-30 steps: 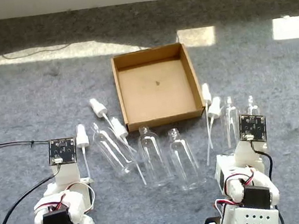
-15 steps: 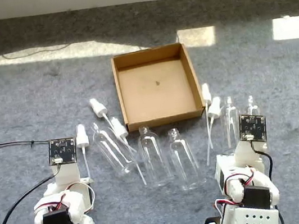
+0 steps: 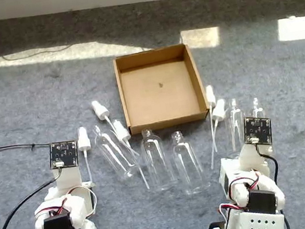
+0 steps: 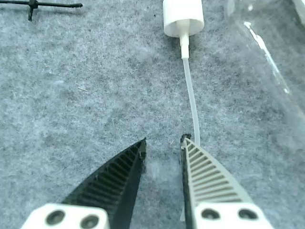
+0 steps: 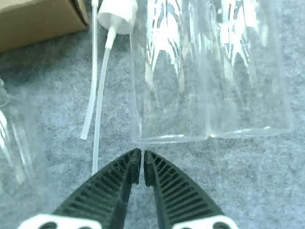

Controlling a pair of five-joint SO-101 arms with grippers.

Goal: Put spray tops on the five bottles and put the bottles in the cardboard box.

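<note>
— What was spread over the table?
— A grey carpet (image 3: 35, 104) was laid flat, with sunlit patches (image 3: 301, 27) cast along its far side.
— Was anything else noted?
— A thin black tie (image 3: 15, 148) was seen lying on the carpet's left part.

Uncapped bottles (image 3: 155, 159) beside empty cardboard box (image 3: 160, 87)

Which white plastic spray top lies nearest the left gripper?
The white spray top whose thin tube ends beside the left gripper; the others lie farther off.
</note>
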